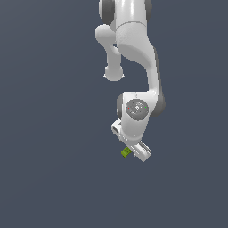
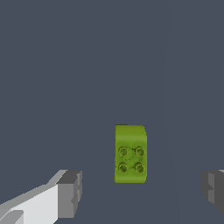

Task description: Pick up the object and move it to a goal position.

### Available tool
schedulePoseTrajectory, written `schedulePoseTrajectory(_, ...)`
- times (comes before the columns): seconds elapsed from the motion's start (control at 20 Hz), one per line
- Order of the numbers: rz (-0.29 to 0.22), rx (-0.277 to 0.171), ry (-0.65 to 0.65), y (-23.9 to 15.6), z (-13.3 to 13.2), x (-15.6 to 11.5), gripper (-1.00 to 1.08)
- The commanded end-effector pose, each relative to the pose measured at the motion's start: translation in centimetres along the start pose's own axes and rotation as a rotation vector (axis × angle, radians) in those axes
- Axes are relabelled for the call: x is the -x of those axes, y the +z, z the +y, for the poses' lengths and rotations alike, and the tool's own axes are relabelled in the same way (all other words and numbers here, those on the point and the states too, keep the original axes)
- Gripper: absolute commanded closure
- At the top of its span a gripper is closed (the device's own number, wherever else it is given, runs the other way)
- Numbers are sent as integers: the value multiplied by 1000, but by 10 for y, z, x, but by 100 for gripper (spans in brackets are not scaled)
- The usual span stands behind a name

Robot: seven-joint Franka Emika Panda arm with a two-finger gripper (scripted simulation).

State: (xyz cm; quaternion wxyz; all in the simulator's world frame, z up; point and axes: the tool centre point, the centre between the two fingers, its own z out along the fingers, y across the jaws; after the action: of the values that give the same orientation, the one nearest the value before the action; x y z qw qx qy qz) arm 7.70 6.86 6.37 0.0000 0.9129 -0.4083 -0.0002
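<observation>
claw [image 2: 141, 192] spread; wrist view alone shows block [image 2: 130, 153] studs.

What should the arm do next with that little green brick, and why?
Probably lower straight down. In the wrist view the green studded brick lies between the open gripper fingers, untouched by either, so descending should bring the fingers beside it, ready to close.
</observation>
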Motion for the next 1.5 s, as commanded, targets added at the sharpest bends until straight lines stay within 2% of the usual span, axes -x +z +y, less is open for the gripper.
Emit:
schedulePoseTrajectory(0.0, 0, 0, 10, 1, -1, 0, -92)
schedulePoseTrajectory(0.3, 0, 0, 7, 7, -1, 0, -92)
schedulePoseTrajectory(0.75, 0, 0, 11, 48, 0, 1, -92)
schedulePoseTrajectory(1.0, 0, 0, 11, 51, -1, 0, -92)
schedulePoseTrajectory(1.05, 0, 0, 11, 51, -1, 0, 108)
schedulePoseTrajectory(1.45, 0, 0, 11, 51, -1, 0, 108)
